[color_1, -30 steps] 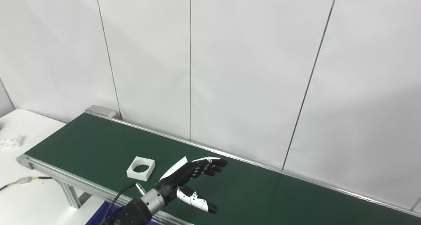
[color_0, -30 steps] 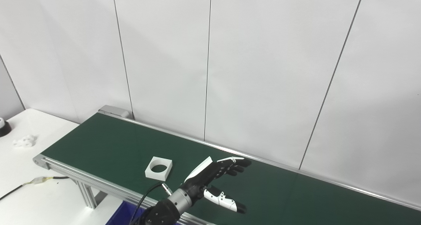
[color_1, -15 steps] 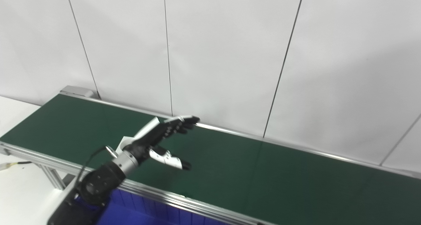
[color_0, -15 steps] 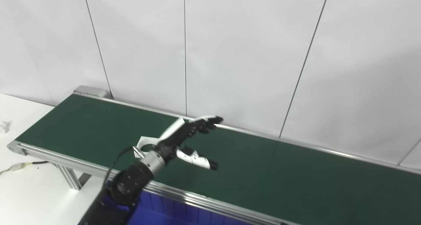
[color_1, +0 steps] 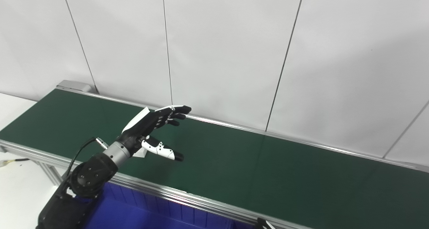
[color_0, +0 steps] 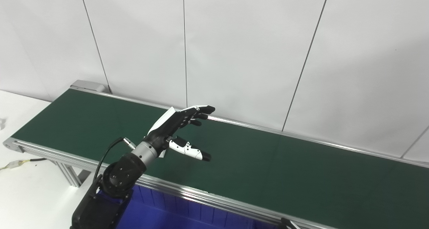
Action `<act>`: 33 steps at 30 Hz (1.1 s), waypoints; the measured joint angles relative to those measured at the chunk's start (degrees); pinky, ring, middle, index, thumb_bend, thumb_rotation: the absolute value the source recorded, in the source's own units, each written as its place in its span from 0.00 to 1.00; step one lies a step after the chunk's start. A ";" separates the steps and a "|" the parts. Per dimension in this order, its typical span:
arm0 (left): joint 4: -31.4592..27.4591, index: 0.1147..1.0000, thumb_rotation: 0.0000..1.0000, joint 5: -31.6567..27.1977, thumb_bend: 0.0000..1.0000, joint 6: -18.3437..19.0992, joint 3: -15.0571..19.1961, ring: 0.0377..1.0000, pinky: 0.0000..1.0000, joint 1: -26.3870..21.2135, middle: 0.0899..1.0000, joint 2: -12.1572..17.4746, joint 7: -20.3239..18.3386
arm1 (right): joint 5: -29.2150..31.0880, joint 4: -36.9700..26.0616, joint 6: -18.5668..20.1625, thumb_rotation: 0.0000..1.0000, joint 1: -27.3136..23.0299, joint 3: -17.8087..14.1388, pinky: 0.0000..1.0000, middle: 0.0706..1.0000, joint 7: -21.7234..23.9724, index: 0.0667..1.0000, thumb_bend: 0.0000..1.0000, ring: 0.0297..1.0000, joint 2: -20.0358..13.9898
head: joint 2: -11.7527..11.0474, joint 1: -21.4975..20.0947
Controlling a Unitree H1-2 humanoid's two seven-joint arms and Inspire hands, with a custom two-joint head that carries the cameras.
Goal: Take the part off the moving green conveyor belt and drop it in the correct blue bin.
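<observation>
Since the earlier frame, the left hand has risen over the green conveyor belt, fingers spread wide, holding nothing. Behind its wrist, the white part shows only as a corner on the belt. Below the near rail, the blue bin interior is partly in view. Belt surface to the right lies open.

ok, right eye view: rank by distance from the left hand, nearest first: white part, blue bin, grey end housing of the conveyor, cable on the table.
From the left hand:
1. white part, mostly hidden directly beneath the palm, on the belt.
2. blue bin, below the belt's near rail, under the forearm.
3. grey end housing, at the belt's far-left corner by the wall.
4. cable, on the white table at the left edge.
</observation>
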 measured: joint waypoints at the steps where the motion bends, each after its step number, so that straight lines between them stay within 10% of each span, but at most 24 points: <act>1: -0.47 0.81 0.12 -0.07 0.96 0.15 0.08 0.81 0.79 0.05 0.85 0.22 -0.01 | -0.01 -0.25 0.00 0.40 0.10 -0.07 0.75 0.82 0.04 0.87 0.67 0.81 0.00 | 0.17 0.00; 33: -0.58 0.85 0.01 17.49 0.97 7.63 -3.83 0.91 0.80 0.02 0.92 11.50 -4.55 | -2.26 -2.60 0.00 0.43 1.25 -0.59 0.74 0.81 0.08 0.86 0.68 0.80 1.49 | 1.23 -1.85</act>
